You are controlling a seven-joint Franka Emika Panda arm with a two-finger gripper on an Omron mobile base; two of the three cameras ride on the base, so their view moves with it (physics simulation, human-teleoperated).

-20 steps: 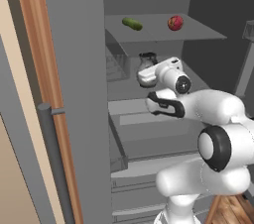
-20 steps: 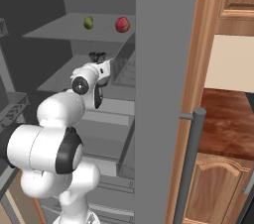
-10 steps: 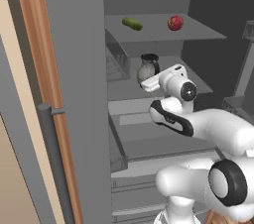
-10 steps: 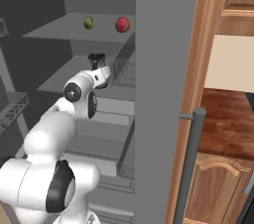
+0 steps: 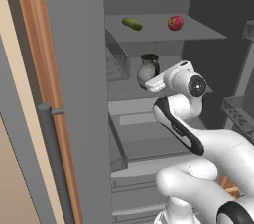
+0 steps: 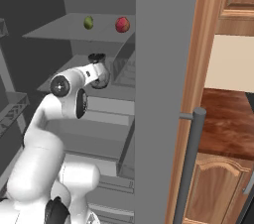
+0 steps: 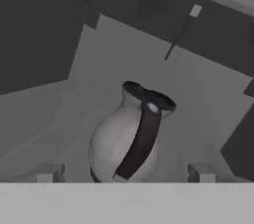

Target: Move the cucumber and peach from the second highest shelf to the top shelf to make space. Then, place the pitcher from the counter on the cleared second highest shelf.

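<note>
pitcher (image 7: 131, 139) upright on second-highest shelf (image 5: 129, 89); cucumber (image 5: 132, 23) and peach (image 5: 174, 22) on top shelf (image 5: 193, 32); gripper (image 7: 124, 172) wide open, empty - final step; next: retreat straight back, clear of handle

My left base camera sits behind my arm, looking forward and slightly down into the open fridge past its door edge. My right base camera faces the same shelves from the other side, with the counter (image 6: 225, 119) at its right. Both share the top shelf (image 5: 193, 32) and the pitcher (image 5: 148, 69). My hand camera looks along my claw (image 7: 124, 173), close on the pitcher's handle.
</note>
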